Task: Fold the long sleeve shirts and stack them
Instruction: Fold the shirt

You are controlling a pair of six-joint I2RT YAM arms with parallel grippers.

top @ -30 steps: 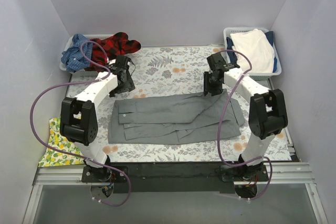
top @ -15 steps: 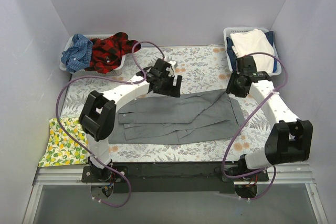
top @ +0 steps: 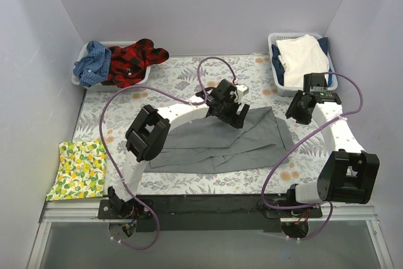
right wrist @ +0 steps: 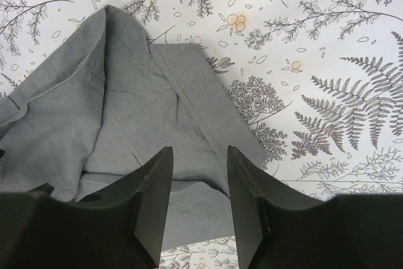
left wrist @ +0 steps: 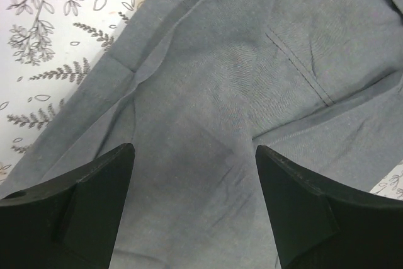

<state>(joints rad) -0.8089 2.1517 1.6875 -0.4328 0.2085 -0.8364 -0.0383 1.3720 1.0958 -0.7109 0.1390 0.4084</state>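
The grey long sleeve shirt (top: 252, 140) lies flat and partly folded in the middle of the fern-print table cover (top: 182, 80). My left gripper (top: 235, 116) reaches across to the shirt's right half. In the left wrist view it (left wrist: 194, 150) is open, its jaws wide apart just above the grey cloth (left wrist: 208, 80). My right gripper (top: 297, 111) is beside the shirt's right end. In the right wrist view it (right wrist: 198, 152) is open and empty over the shirt's edge (right wrist: 157, 111). The red-black plaid shirt (top: 133, 58) and the blue checked shirt (top: 91, 62) lie crumpled in the back left basket.
A white basket (top: 272, 41) at the back right holds a white cloth (top: 303, 56). The yellow lemon-print cloth (top: 79, 168) lies at the front left edge. Purple cables loop over both arms. Walls close in the table on three sides.
My left arm has swung from the shirt's left end across to its right half. My right arm has moved right, off the shirt toward the right basket.
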